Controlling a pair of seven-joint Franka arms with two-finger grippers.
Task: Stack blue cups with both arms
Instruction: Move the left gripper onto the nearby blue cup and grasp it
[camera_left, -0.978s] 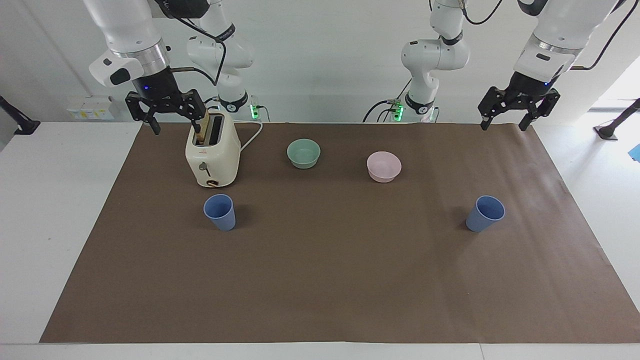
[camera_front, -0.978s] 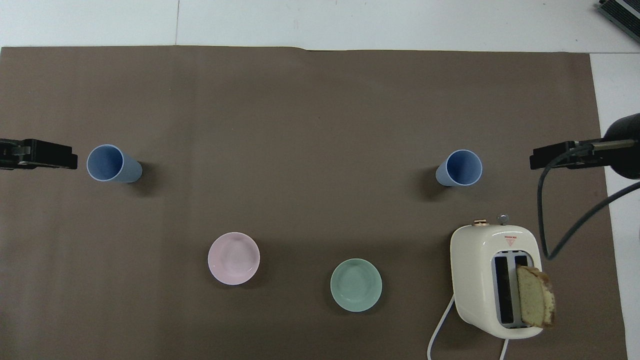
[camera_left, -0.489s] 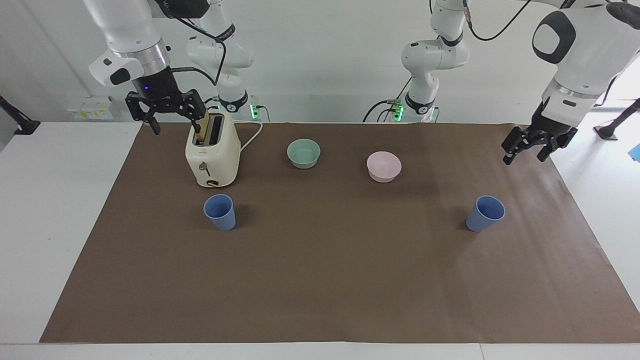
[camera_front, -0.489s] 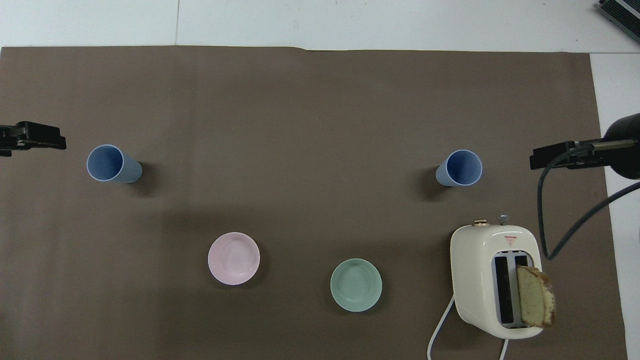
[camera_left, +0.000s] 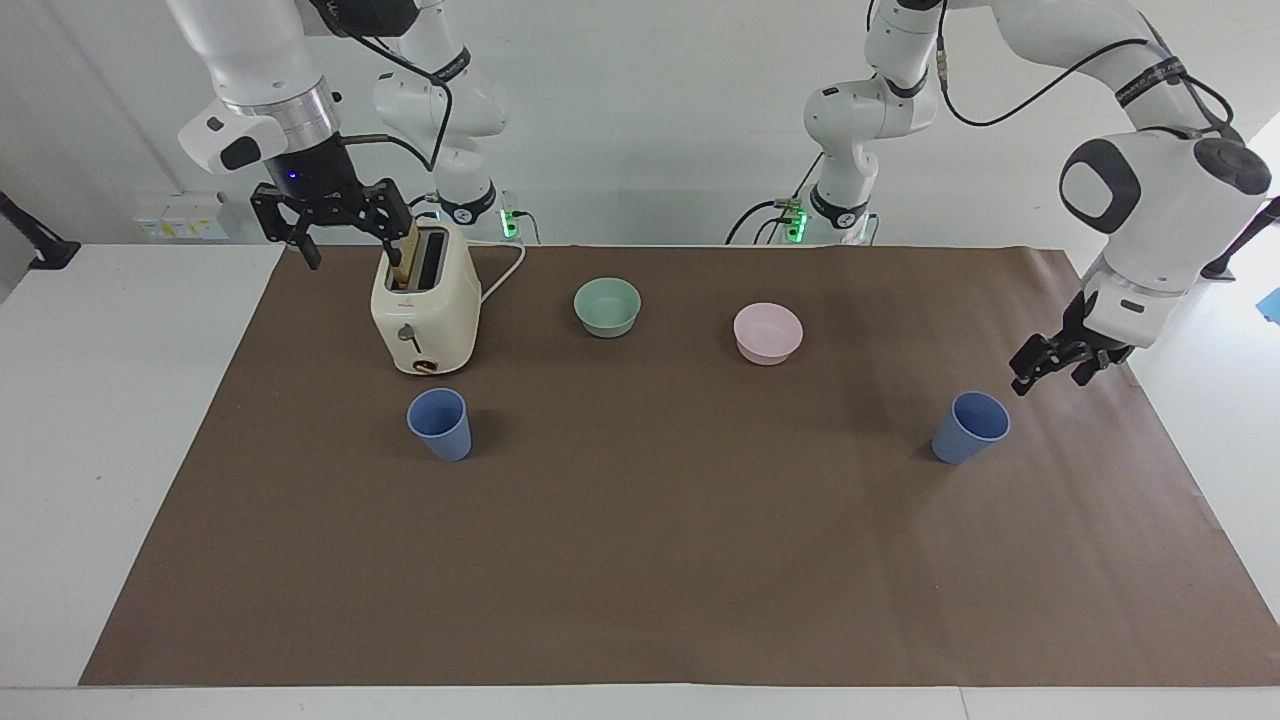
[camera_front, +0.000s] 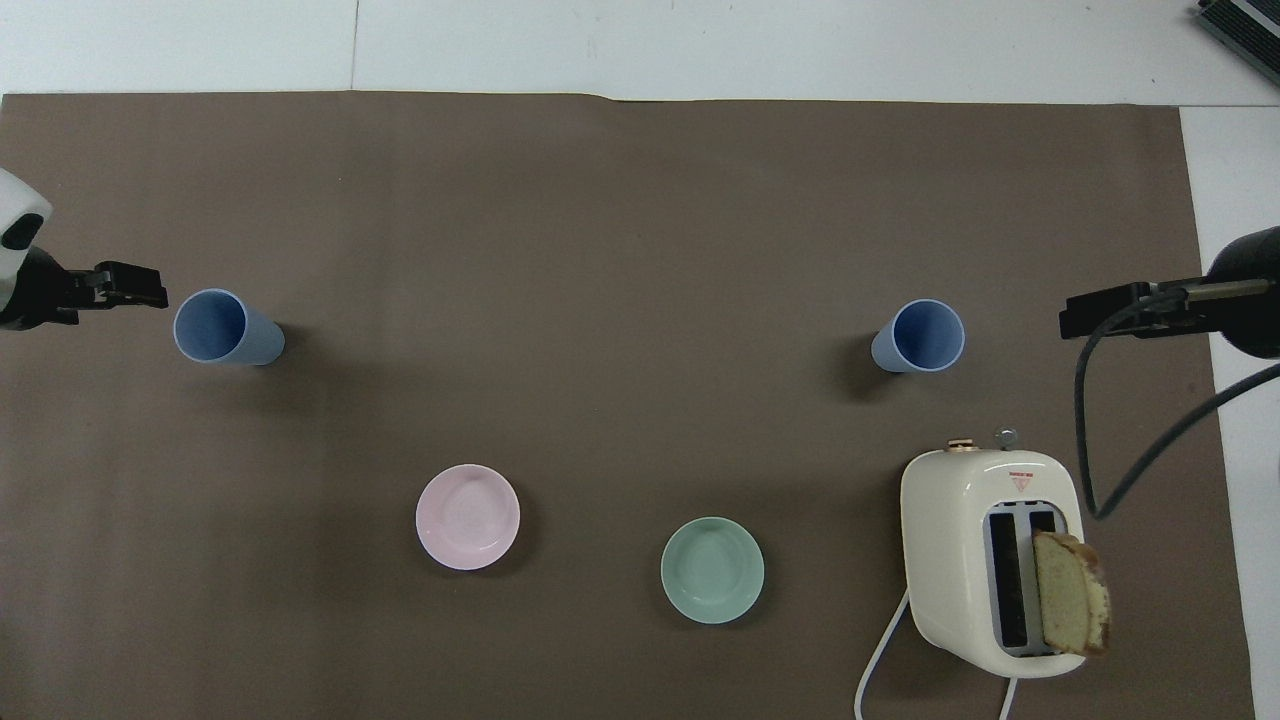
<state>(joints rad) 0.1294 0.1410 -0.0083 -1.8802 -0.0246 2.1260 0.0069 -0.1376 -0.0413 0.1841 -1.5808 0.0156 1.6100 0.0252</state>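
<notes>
Brown paper covers the desk (camera_left: 640, 600), and we see two blue cups standing upright on it, well apart. One cup (camera_left: 970, 427) sits toward the left arm's end; the other cup (camera_left: 440, 424) sits toward the right arm's end, just beside a cream toaster (camera_left: 425, 310) and farther from the robots than it. A bread slice (camera_front: 1070, 605) sticks out of the toaster. A green bowl (camera_left: 607, 306) and a pink bowl (camera_left: 768, 332) lie between the ends, nearer the robots than the cups.

Our left gripper (camera_left: 1045, 370) hangs low just beside its cup, not touching it; its fingers are spread wide. Our right gripper (camera_left: 340, 235) waits in the air by the toaster's top, fingers spread wide, grasping nothing.
</notes>
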